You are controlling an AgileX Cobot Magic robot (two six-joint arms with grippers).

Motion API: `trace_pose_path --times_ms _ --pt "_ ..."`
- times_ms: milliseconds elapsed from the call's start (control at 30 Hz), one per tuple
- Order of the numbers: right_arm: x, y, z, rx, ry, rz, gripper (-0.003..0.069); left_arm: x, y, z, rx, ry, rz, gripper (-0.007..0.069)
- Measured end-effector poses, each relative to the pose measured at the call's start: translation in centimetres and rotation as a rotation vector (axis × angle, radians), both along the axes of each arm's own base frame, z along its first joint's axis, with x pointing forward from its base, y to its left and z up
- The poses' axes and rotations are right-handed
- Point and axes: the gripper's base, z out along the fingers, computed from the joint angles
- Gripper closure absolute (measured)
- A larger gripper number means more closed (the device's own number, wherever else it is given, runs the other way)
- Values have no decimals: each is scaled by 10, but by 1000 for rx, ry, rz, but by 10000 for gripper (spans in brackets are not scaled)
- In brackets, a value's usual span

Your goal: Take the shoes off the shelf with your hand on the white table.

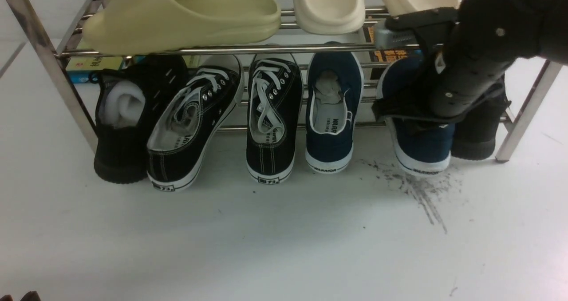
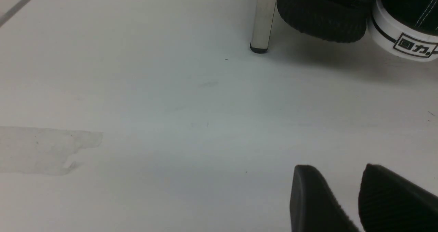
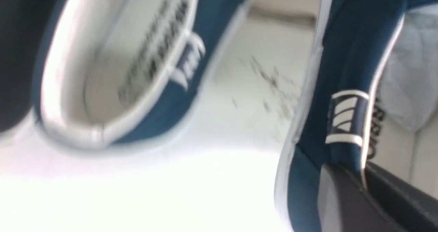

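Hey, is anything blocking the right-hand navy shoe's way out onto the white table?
Nothing visible does. The right tool grips the right navy shoe's collar, and the white table ahead of it shows only scuff streaks. The other navy shoe and a black sneaker stand beside it, not in front.

Robot test lab, by the look of it: a chrome shelf (image 1: 213, 50) with navy shoes (image 1: 330, 145), black sneakers (image 1: 270, 150) and foam slides (image 1: 177, 17) stands on a bare white worktop (image 1: 266, 239). Scuff streaks (image 1: 421, 190) lie at 4 o'clock and a black robot arm (image 1: 479, 57) reaches in at 2 o'clock.
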Motion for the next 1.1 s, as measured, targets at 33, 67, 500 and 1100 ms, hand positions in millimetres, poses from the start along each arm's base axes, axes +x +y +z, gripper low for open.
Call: trace_pose_path --times_ms 33,67,500,1100 --pt "-6 -3 7 0 9 7 613 0 0 0 0 0 0 383" --pt "-20 -8 22 9 16 34 613 0 0 0 0 0 0 383" --pt "-103 -38 84 118 37 186 613 0 0 0 0 0 0 383" --pt "-177 1 83 250 125 480 613 0 0 0 0 1 -1 383"
